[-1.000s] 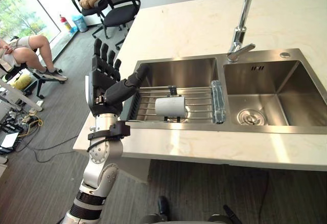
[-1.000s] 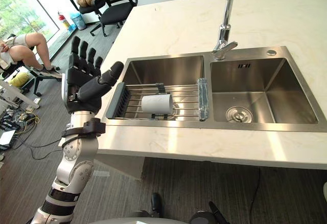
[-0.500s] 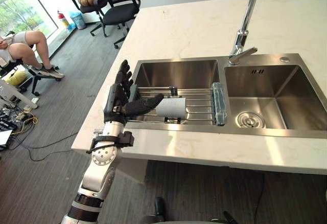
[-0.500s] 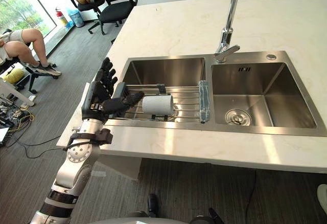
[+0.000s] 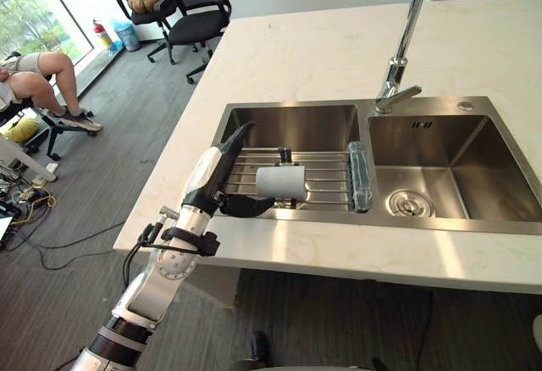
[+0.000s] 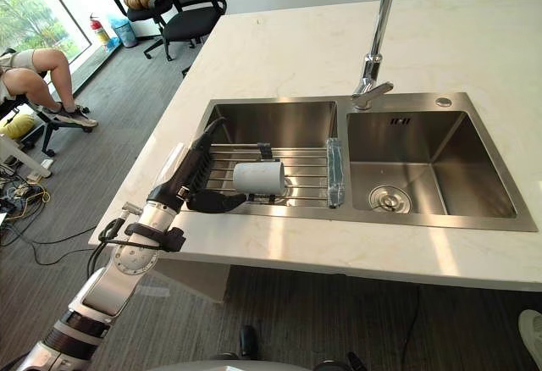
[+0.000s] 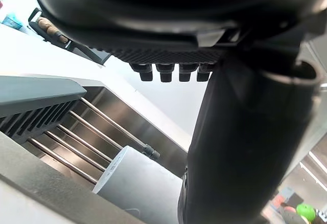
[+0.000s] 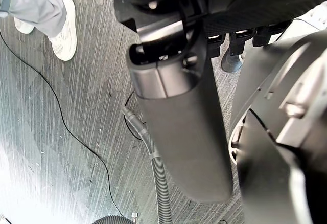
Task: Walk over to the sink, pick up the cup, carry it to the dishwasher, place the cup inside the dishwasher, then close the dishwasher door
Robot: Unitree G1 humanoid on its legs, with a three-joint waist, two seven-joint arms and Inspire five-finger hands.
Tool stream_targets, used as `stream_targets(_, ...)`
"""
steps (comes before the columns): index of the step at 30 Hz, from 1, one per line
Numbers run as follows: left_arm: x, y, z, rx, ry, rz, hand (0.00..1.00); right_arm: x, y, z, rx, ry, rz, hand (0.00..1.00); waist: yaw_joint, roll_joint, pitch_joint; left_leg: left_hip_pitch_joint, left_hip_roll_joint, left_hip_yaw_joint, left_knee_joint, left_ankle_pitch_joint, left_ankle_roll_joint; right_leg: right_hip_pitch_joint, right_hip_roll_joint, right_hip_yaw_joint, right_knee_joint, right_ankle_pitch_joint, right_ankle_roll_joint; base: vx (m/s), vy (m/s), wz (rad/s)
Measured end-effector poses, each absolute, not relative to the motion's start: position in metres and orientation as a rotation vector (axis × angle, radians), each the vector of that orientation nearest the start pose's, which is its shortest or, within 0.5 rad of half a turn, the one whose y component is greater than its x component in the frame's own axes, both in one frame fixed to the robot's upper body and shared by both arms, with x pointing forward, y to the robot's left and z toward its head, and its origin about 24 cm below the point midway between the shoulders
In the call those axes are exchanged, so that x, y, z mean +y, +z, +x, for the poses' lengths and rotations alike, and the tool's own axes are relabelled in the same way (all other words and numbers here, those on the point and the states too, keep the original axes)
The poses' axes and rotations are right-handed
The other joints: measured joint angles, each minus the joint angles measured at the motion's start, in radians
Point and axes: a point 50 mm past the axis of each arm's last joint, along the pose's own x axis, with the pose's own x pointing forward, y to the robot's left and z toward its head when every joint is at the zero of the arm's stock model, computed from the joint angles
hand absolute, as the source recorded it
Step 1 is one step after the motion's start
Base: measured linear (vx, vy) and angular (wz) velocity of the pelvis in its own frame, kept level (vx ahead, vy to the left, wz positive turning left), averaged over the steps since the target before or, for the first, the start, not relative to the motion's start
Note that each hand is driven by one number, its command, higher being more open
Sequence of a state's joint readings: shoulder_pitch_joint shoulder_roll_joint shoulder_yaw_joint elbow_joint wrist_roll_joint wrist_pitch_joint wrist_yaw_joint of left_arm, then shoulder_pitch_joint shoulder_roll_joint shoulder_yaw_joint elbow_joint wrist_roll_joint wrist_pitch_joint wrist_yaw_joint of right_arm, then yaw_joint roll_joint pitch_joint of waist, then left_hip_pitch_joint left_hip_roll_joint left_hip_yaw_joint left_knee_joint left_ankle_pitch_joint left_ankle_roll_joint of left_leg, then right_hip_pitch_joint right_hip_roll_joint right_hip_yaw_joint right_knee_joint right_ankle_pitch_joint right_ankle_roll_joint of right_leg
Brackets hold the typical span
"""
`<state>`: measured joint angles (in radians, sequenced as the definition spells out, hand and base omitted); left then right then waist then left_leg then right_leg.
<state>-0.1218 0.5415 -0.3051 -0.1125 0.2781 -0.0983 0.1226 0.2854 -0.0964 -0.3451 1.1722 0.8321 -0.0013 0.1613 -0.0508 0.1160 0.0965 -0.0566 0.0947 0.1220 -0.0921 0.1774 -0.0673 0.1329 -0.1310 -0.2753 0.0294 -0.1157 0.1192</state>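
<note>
A white cup (image 5: 281, 182) lies on its side on a wire rack (image 5: 326, 176) across the left basin of the steel sink (image 5: 288, 218). My left hand (image 5: 215, 176) is open at the basin's left edge. Its straight fingers lie along the rack's dark end piece and its thumb (image 5: 246, 207) points at the cup from just left of it, a small gap apart. In the left wrist view the cup (image 7: 138, 180) lies past the thumb (image 7: 240, 147). My right hand (image 8: 179, 132) hangs open low over the floor.
A tall faucet (image 5: 398, 66) rises between the two basins, and the right basin (image 5: 449, 176) has a drain. The pale counter (image 5: 322, 49) surrounds the sink. Office chairs (image 5: 190, 7) and a seated person (image 5: 42, 70) are at the far left. A person's shoe (image 8: 64, 27) rests on the floor.
My left hand has come down from a raised, spread pose and reached forward to the sink's left edge, its thumb now close beside the cup. The cup has not moved.
</note>
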Motion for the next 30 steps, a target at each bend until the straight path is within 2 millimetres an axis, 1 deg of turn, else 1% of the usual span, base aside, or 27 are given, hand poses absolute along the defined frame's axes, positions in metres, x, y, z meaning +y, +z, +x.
stream_targets(2, 0.150, 0.093, 0.263, -0.340, -0.286, 0.815, 1.00, -0.217, -0.170, -0.021, 1.060, -0.881, 0.873, 1.00, -0.005, -0.010, 0.003, 0.001, -0.002, -0.001, 0.000, 0.000, 0.000, 0.003, -0.001, -0.001, -0.005, 0.004, 0.001, 0.00, 0.000, 0.00)
stream_targets(4, 0.146, 0.088, 0.265, -0.330, -0.313, 0.842, 1.00, -0.216, -0.171, -0.021, 1.067, -0.871, 0.887, 1.00, -0.016, -0.019, 0.002, 0.001, -0.002, 0.000, 0.000, 0.000, 0.000, 0.005, -0.001, -0.001, -0.007, 0.005, 0.001, 0.00, 0.000, 0.00)
stream_targets(5, 0.147, 0.089, 0.266, -0.336, -0.305, 0.849, 1.00, -0.215, -0.171, -0.021, 1.069, -0.866, 0.893, 1.00, -0.018, -0.022, 0.001, 0.001, -0.003, 0.000, 0.000, 0.000, 0.000, 0.005, -0.001, -0.001, -0.007, 0.005, 0.001, 0.00, 0.000, 0.00)
stream_targets(6, 0.146, 0.091, 0.271, -0.340, -0.279, 0.862, 1.00, -0.215, -0.171, -0.023, 1.067, -0.868, 0.915, 1.00, -0.019, -0.029, 0.001, 0.001, -0.004, 0.000, 0.000, 0.000, 0.000, 0.005, -0.001, -0.001, -0.007, 0.005, 0.001, 0.00, 0.000, 0.00)
stream_targets(9, 0.146, 0.091, 0.280, -0.350, -0.234, 0.899, 1.00, -0.215, -0.171, -0.023, 1.069, -0.866, 0.947, 1.00, -0.021, -0.038, 0.006, 0.003, -0.005, 0.002, -0.001, 0.000, 0.000, 0.006, -0.001, 0.000, -0.008, 0.005, 0.001, 0.00, 0.000, 0.00)
stream_targets(10, 0.147, 0.090, 0.281, -0.349, -0.228, 0.908, 1.00, -0.215, -0.171, -0.022, 1.070, -0.863, 0.950, 1.00, -0.023, -0.040, 0.007, 0.003, -0.005, 0.002, -0.001, 0.000, 0.000, 0.006, -0.001, 0.001, -0.008, 0.006, 0.001, 0.00, 0.000, 0.00)
stream_targets(13, 0.151, 0.087, 0.284, -0.346, -0.179, 0.911, 1.00, -0.213, -0.171, -0.017, 1.080, -0.847, 0.970, 1.00, -0.044, -0.051, 0.014, 0.003, -0.005, 0.003, -0.001, -0.001, 0.000, 0.006, -0.001, 0.001, -0.011, 0.006, 0.001, 0.00, 0.000, 0.00)
stream_targets(17, 0.153, 0.085, 0.291, -0.335, -0.140, 0.892, 1.00, -0.209, -0.172, -0.012, 1.099, -0.828, 0.994, 1.00, -0.050, -0.065, 0.023, 0.003, -0.005, 0.007, -0.001, -0.004, -0.001, 0.006, -0.002, 0.002, -0.014, 0.006, 0.002, 0.00, 0.000, 0.00)
stream_targets(24, 0.153, 0.082, 0.294, -0.319, -0.135, 0.889, 1.00, -0.209, -0.173, -0.009, 1.115, -0.824, 0.995, 1.00, -0.052, -0.071, 0.026, 0.004, -0.004, 0.015, -0.001, -0.005, -0.001, 0.009, -0.005, 0.002, -0.015, 0.007, 0.003, 0.00, 0.000, 0.00)
stream_targets(27, 0.151, 0.085, 0.301, -0.310, -0.166, 0.958, 1.00, -0.208, -0.173, -0.008, 1.122, -0.816, 0.992, 1.00, -0.053, -0.074, 0.028, 0.007, -0.002, 0.016, -0.001, -0.005, -0.001, 0.011, -0.007, 0.003, -0.014, 0.008, 0.003, 0.00, 0.000, 0.00)
stream_targets(30, 0.147, 0.086, 0.307, -0.284, -0.240, 1.039, 1.00, -0.210, -0.172, -0.007, 1.134, -0.800, 0.978, 1.00, -0.054, -0.075, 0.029, 0.013, -0.001, 0.022, -0.002, -0.007, -0.002, 0.011, -0.007, 0.010, -0.014, 0.008, 0.003, -0.02, -0.001, -0.06)
